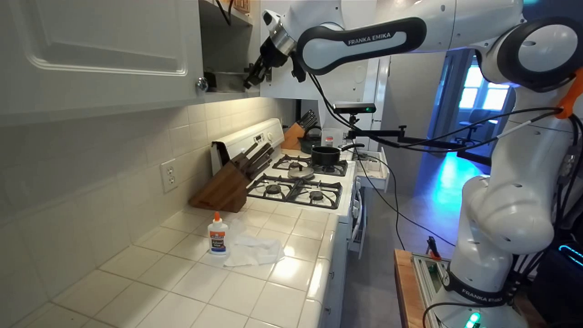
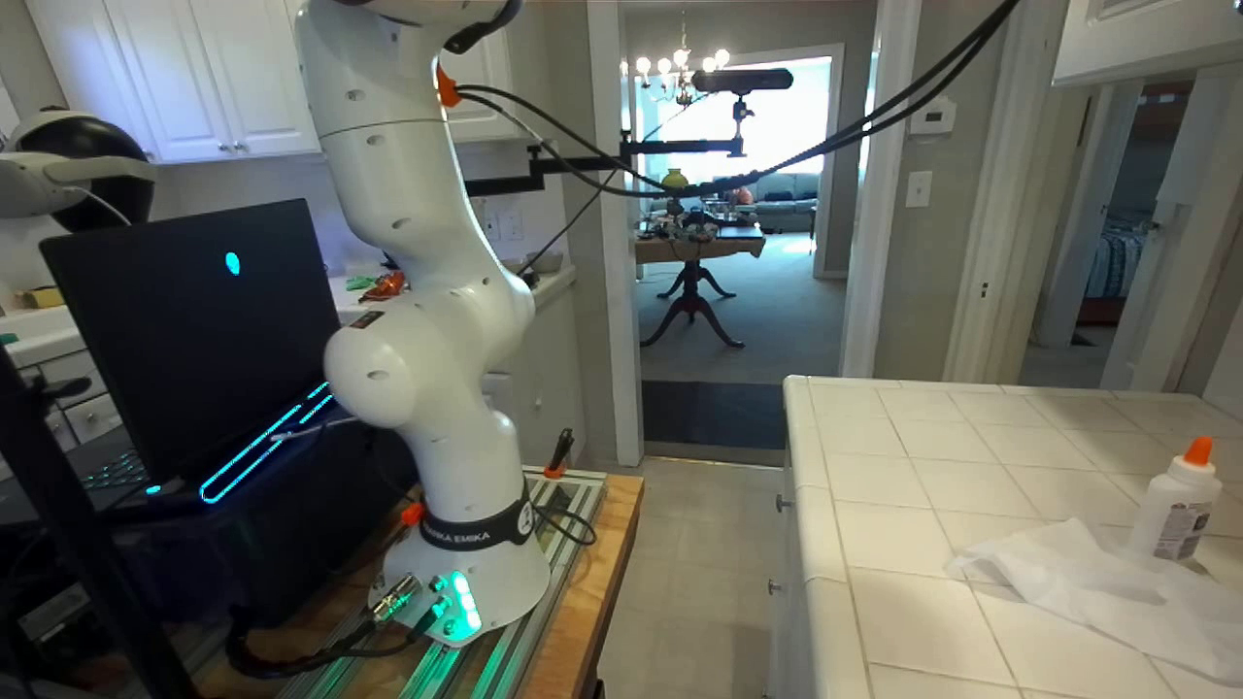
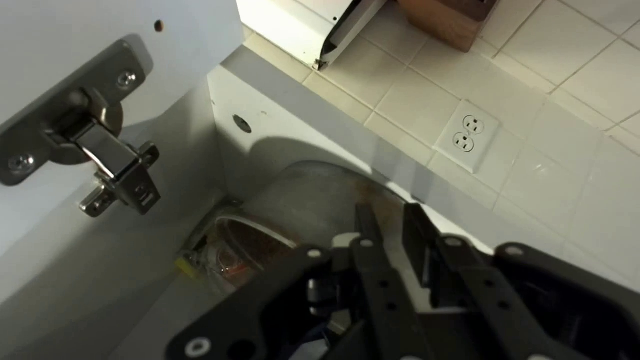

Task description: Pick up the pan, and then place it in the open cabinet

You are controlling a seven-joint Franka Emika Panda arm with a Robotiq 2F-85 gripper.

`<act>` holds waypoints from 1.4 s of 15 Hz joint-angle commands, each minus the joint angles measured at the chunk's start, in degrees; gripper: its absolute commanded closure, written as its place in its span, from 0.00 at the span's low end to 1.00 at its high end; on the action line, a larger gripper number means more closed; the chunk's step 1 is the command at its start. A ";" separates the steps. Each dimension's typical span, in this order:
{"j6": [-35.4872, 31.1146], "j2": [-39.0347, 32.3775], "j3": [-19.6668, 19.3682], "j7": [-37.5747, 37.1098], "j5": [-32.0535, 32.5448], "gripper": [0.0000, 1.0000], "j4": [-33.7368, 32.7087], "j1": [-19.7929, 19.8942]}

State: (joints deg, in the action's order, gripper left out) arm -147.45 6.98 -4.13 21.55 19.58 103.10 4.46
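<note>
A: A robot's tool (image 3: pixel 389 215) hangs at the mouth of an open cabinet (image 1: pixel 225 48), its jaws parted by a narrow gap. Is anything pinched?

B: Nothing that shows. In the wrist view, the dull side of the pan (image 3: pixel 305 200) appears through the gap; the handle is hidden or too dark to pick out, so a light touch cannot be ruled out.

A: And the pan itself?

B: Inside the cabinet, apparently resting on the shelf (image 1: pixel 225 96), just beyond the jaws in an exterior view. The step in hand looks like letting go.

A: What makes a clean release?

B: Weight first. The shelf should carry all of the pan before the jaws widen more; whether it sits flat is hard to tell. Then an even spread, so neither side hooks the metal and tugs it over the front edge.

A: The way out?

B: Straight back through the opening, slowly, well apart from the hinge (image 3: pixel 105 147) at the side. Should the pan follow, stop and nudge it deeper, gently: a glassy item (image 3: pixel 245 245) sits near it, and a hard shove risks a knock.
</note>
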 commanded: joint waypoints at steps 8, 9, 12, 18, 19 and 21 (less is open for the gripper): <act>14.00 14.27 -1.02 3.06 -9.43 0.00 13.27 -3.94; 15.96 15.20 -1.69 4.37 -12.46 0.00 14.30 -4.93; 22.58 17.32 -3.64 7.36 -20.14 0.00 16.72 -7.29; 32.19 15.47 -5.69 4.61 -29.40 0.00 21.43 -7.25; 31.59 15.27 -5.52 2.65 -30.58 0.00 22.78 -6.80; 29.60 15.10 -5.13 -0.61 -32.30 0.00 25.17 -6.10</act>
State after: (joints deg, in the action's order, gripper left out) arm -116.40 21.91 -9.59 25.23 -9.25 125.11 -2.39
